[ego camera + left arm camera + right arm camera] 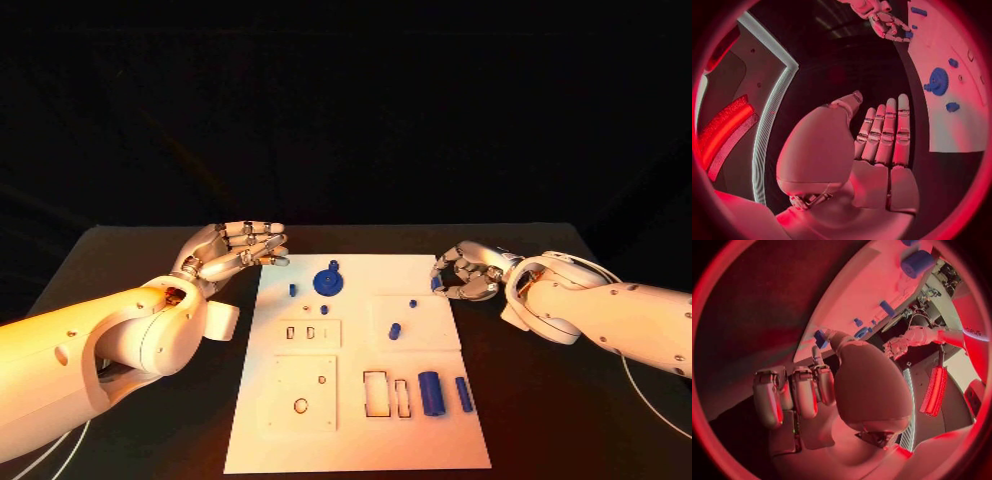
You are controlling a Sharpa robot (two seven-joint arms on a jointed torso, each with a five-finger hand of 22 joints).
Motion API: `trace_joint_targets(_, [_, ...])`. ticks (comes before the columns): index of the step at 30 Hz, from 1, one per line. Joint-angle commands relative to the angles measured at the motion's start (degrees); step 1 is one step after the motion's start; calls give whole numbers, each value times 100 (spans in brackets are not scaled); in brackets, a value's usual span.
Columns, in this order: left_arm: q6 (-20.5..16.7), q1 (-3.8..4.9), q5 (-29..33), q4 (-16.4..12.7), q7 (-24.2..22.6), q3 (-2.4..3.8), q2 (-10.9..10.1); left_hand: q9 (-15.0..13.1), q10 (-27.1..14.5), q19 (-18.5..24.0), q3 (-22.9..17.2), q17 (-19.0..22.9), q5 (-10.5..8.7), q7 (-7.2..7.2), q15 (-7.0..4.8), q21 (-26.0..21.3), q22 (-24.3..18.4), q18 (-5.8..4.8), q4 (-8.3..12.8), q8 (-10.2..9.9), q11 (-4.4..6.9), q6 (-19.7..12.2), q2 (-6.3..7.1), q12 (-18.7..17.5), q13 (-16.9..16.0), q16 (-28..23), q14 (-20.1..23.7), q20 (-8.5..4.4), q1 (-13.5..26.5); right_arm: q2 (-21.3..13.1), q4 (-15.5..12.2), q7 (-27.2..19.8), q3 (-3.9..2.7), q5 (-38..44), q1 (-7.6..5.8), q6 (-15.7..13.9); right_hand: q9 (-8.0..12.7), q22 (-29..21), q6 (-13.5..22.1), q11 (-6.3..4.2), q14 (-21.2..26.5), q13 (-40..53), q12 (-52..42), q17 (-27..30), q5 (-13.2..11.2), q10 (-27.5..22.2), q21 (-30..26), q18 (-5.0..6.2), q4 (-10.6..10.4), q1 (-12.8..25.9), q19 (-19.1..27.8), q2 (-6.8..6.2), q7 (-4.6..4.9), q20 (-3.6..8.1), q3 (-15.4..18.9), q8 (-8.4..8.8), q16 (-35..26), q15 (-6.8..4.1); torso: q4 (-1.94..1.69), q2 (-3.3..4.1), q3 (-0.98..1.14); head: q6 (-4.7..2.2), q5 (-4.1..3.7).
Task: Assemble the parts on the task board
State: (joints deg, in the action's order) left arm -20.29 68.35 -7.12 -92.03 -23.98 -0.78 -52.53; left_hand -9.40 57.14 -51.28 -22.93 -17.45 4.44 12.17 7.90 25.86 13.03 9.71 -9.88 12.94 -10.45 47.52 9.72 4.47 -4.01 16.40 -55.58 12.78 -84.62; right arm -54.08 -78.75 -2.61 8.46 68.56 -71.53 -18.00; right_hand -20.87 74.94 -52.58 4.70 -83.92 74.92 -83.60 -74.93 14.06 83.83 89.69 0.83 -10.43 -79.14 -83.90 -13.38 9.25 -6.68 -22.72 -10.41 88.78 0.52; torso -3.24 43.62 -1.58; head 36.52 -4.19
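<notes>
Black tabletop bears the white task board (433, 440); its small blue plastic gear (329, 281), stiff and light, suits a rim pinch. Left hand (231, 251) has fingers straight and together, empty; right hand (470, 271) curls round a small blue piece (820, 338).

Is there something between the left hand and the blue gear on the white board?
Nothing visible. The left hand hovers open beside the board; only bare black table and white board lie between it and the gear.

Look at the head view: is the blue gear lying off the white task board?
No, the blue gear lies on the task board, near its far edge.
</notes>
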Motion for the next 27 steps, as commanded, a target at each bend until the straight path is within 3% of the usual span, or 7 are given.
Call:
trace_joint_targets(1, [94,4,-18,-7,-32,4,5,-12,-9,55,-16,-16,-30,171,-1,26,15,27,15,-1,-33,-31,18,-16,7,-29,35,19,62,17,14,4,2,-3,14,56,-7,1506,-61,-16,-531,909,-37,-1171,-47,89,31,-83,3,3,-610,54,10,-11,-62,-26,18,2,-1,-2,-2,10,3])
trace_joint_targets(12, [98,4,-18,-5,-19,4,0,-12,-9,55,-16,-16,-30,171,-1,26,15,27,15,-1,-33,-31,18,-16,7,-29,35,19,62,41,47,14,2,-4,26,15,-28,1506,-207,-56,-533,943,-71,-1180,-91,126,31,-83,30,34,-610,105,-38,18,-187,-79,21,-34,0,-3,1,22,7])
trace_joint_targets(17, [99,4,-18,-5,-11,4,-4,-12,-9,55,-16,-16,-30,171,-1,26,15,27,15,-1,-33,-31,18,-16,7,-29,35,19,62,41,49,-11,1,-8,27,-77,-68,1506,-379,-109,-534,972,-99,-1181,-99,159,31,-83,81,51,-610,190,-101,62,-322,-172,21,-86,1,-2,0,23,8])
trace_joint_targets(27, [105,4,-18,-4,2,4,-7,-14,-9,68,-18,-24,-30,174,1,38,24,29,19,0,-35,-34,16,-19,6,-32,39,22,70,54,-7,4,1,-102,29,-613,-198,1506,-636,-255,-535,1026,-148,-1179,-101,224,31,-83,243,81,-610,373,-262,177,-544,-424,18,-209,3,-6,0,26,1])
